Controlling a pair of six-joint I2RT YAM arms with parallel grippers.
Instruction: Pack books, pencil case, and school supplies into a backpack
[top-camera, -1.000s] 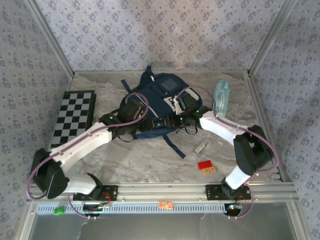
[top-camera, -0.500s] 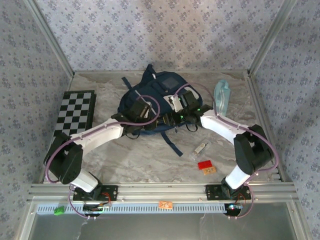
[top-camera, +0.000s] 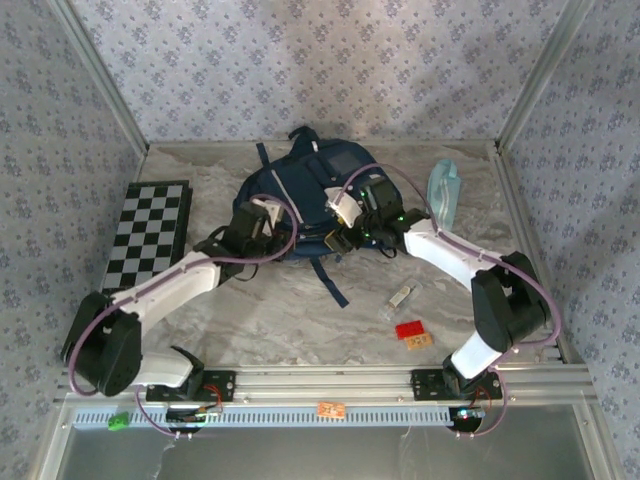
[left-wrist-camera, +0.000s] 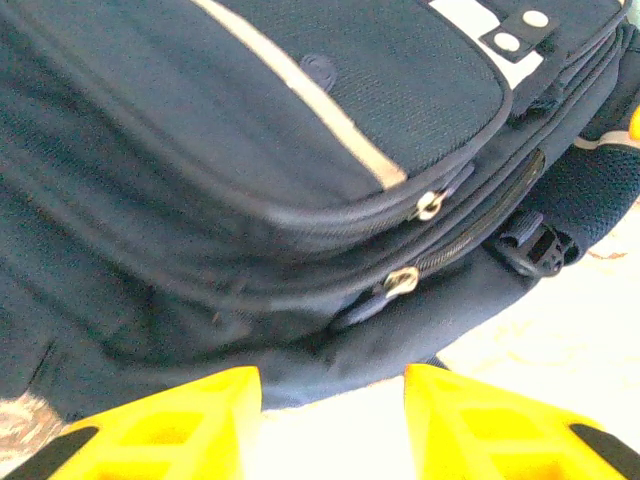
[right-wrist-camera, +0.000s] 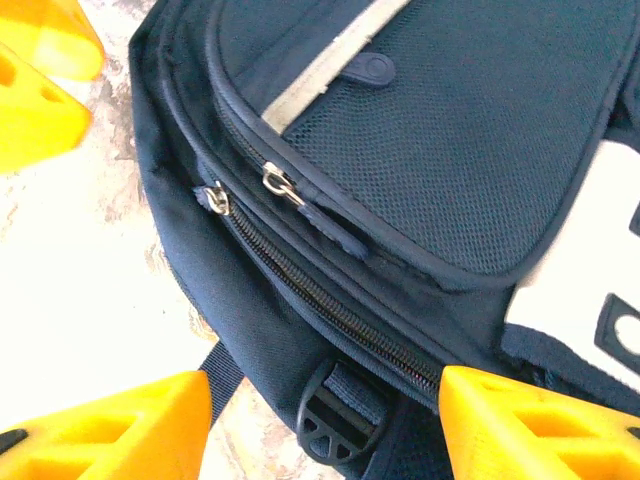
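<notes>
Backpack (top-camera: 305, 180) zipped shut, contents hidden; left fingers (left-wrist-camera: 170, 420) and right fingers (right-wrist-camera: 530, 420) parted, empty.

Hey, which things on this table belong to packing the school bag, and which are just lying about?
For the job: backpack, pencil case, small clear oblong item.
Lying about: checkered board, red block, orange block.
</notes>
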